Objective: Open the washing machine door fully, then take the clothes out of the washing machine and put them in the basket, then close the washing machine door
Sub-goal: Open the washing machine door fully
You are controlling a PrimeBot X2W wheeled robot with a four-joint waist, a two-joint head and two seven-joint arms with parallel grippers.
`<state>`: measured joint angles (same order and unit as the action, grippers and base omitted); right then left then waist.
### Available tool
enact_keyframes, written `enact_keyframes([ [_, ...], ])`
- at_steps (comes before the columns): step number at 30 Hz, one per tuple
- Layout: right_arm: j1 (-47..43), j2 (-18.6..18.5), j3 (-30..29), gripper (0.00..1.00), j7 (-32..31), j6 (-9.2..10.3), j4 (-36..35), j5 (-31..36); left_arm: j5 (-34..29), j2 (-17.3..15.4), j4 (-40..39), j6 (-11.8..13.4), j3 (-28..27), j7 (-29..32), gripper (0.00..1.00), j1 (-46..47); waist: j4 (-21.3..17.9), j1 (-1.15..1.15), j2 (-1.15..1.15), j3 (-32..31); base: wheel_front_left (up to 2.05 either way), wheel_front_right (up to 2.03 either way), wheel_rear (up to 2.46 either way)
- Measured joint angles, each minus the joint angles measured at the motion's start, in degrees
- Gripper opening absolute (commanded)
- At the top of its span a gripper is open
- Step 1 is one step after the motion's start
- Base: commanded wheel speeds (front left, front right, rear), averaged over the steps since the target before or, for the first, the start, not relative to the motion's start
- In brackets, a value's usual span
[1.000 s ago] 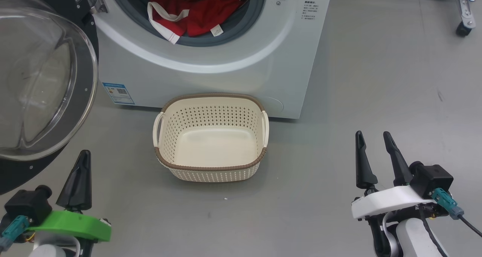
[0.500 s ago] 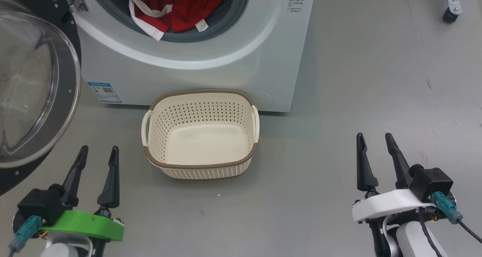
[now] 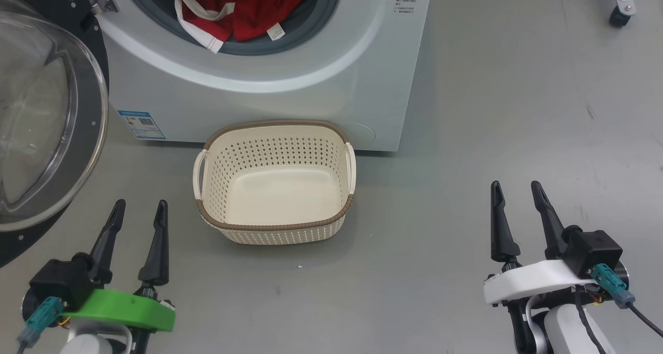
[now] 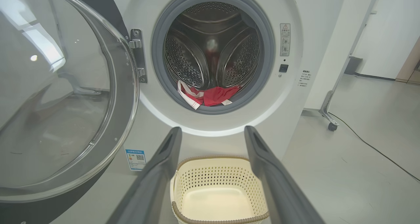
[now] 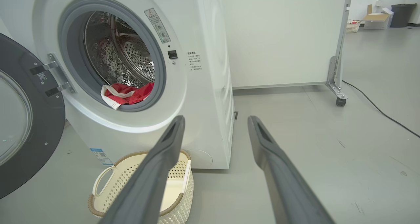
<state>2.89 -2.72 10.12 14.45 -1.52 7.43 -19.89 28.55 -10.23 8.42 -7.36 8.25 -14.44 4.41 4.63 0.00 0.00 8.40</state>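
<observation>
Head view: one white washing machine (image 3: pixel 269 95) stood on a grey floor (image 3: pixel 466 110). Its one washing machine door (image 3: pixel 46 121) was swung wide to the robot's left. One cream basket (image 3: pixel 274 225) sat empty on the floor, just in front of the machine and below its opening.

The red clothes (image 3: pixel 248 17) lay in one heap at the front of the drum (image 4: pixel 213 47), with a white-trimmed edge spilling onto the grey gasket (image 4: pixel 157 53). How many garments made up the heap could not be told.

There were two tools. The left tool (image 3: pixel 141 202) and the right tool (image 3: pixel 515 184) both hovered high above the floor, well back from the machine. Each had its fingers spread wide and held nothing.

The door-opening step looked done, and removing the clothes had not begun. The next move likely called for one tool to reach into the opening, close on the red fabric near the gasket, lift it over the lip and lower it into the basket.
</observation>
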Motion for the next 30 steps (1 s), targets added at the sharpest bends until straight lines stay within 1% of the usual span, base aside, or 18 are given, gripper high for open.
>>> enact_keyframes([
  [30,-0.08,0.0,0.86,1.0,0.0,0.3,-0.27,0.31,0.1,0.29,-1.69,0.0,0.03,0.0,1.0,-0.15,0.16,0.0,0.0,0.2,0.0,0.0,0.0],
])
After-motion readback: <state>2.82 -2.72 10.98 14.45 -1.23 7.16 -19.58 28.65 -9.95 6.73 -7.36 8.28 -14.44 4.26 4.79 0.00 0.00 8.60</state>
